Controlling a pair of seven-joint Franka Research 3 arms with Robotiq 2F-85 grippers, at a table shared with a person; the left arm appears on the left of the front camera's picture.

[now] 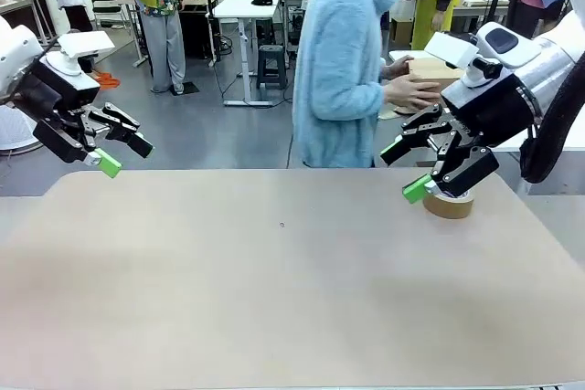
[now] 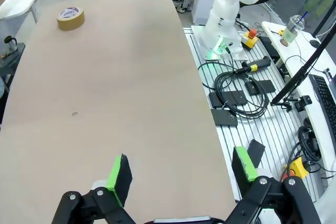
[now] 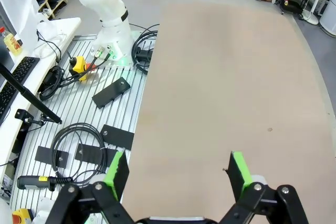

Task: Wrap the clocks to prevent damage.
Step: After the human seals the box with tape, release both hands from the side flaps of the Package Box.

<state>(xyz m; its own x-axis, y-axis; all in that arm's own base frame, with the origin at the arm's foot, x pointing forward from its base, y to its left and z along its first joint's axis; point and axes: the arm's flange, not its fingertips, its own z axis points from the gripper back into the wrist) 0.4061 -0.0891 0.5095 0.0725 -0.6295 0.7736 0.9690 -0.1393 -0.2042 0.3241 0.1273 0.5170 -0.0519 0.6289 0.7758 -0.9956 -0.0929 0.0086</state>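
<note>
I see the left pincer [image 1: 121, 153] wide open and empty above the worktop's [image 1: 274, 289] far left edge; right pincer [image 1: 409, 171] likewise open, empty, beside the tape roll [image 1: 448, 204] at far right; the person [image 1: 343, 61] holds a cardboard box [image 1: 430, 73] beyond the worktop.

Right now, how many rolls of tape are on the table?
1. The brown tape roll lies flat at the table's far right edge, just behind the right hand.
</note>
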